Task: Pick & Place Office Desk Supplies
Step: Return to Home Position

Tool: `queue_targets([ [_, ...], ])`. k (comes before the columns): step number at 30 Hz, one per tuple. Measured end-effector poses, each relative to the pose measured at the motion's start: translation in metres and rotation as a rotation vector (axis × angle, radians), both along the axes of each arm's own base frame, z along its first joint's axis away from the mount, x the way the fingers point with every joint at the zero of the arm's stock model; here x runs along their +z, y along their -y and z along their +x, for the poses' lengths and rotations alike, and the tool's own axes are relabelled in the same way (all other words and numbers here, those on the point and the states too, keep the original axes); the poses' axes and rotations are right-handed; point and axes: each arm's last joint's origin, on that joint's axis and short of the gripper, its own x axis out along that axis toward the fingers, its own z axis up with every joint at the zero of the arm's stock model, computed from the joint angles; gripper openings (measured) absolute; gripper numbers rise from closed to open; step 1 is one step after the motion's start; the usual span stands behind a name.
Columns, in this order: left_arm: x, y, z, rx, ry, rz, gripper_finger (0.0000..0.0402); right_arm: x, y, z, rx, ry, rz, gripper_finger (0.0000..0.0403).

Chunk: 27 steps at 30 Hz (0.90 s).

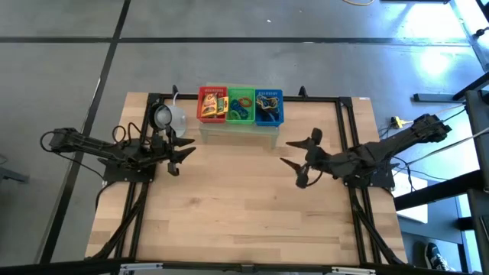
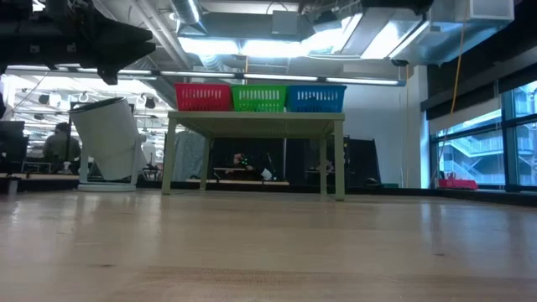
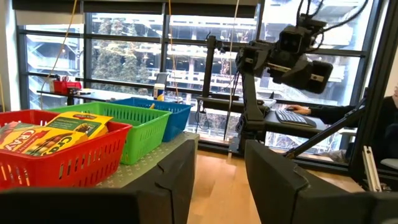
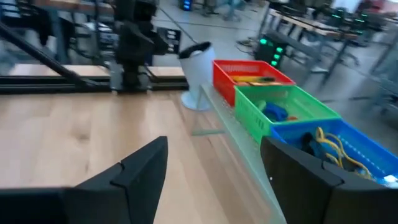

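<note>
**High view.** We see a pale green mesh stand [image 1: 238,131] at the rear middle of the light wooden table [image 1: 244,221]. It carries a red plastic mesh bin [image 1: 202,105], a green plastic mesh bin [image 1: 241,93] and a blue plastic mesh bin [image 1: 280,107], side by side and touching. Two yellow printed boxes [image 1: 215,105] lie in the red bin. Thin loops [image 1: 241,111] lie in the green bin and more in the blue one. A white round lamp-like object [image 1: 170,118] stands just beside the stand. The left gripper [image 1: 182,156] hovers near the lamp-like object, fingers spread and empty. The right gripper [image 1: 291,153] hovers on the stand's other side, also spread and empty.

**Low view.** We see the three bins in a row on top of the stand [image 2: 256,120], red [image 2: 202,97], green [image 2: 258,98], blue [image 2: 316,98]. The white object [image 2: 109,143] stands tilted beside it.

**Left wrist view.** The left gripper [image 3: 219,180] is parted and holds nothing. The boxes [image 3: 53,134] rest in the red bin [image 3: 68,165].

**Right wrist view.** The right gripper [image 4: 214,180] is parted and holds nothing. Blue loops [image 4: 273,113] lie in the green bin [image 4: 249,115]. Yellow and tan loops [image 4: 329,146] lie in the blue bin [image 4: 367,140].
</note>
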Motion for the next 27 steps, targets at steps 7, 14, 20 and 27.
queue_targets([
  [7,0.000,0.000,0.000,0.000,0.000,0.000,0.0135,-0.013,0.019,-0.035,0.172,0.264,0.014,0.0258],
  [14,0.000,0.000,0.000,0.000,0.000,0.000,0.0132,-0.050,0.037,-0.067,0.242,0.441,-0.085,0.0258],
  [20,0.000,0.000,0.000,0.000,0.000,0.000,0.0133,-0.060,0.051,-0.092,0.193,0.530,-0.130,0.0258],
  [27,0.000,0.000,0.000,0.000,0.000,0.000,0.0133,-0.079,0.062,-0.116,0.150,0.639,-0.123,0.0258],
])
